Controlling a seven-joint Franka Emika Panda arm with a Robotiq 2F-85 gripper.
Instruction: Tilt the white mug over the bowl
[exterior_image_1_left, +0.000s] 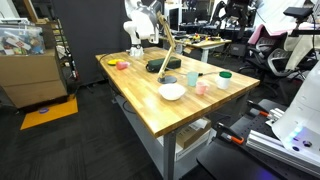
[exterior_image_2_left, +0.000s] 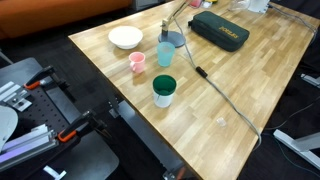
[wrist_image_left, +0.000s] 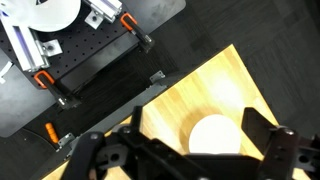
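In an exterior view we see the bowl (exterior_image_2_left: 125, 38) furthest left on the desk (exterior_image_2_left: 270, 70). Next comes a pale pink cup (exterior_image_2_left: 137, 62), then a light blue cup (exterior_image_2_left: 165, 52). Nearer the desk's front edge is the white mug (exterior_image_2_left: 164, 90), upright and green on top, standing apart from the bowl. A black case (exterior_image_2_left: 220, 32) lies further right. In the wrist view the tool (wrist_image_left: 185, 160) hangs above the bowl, released, with nothing between its spread fingers.
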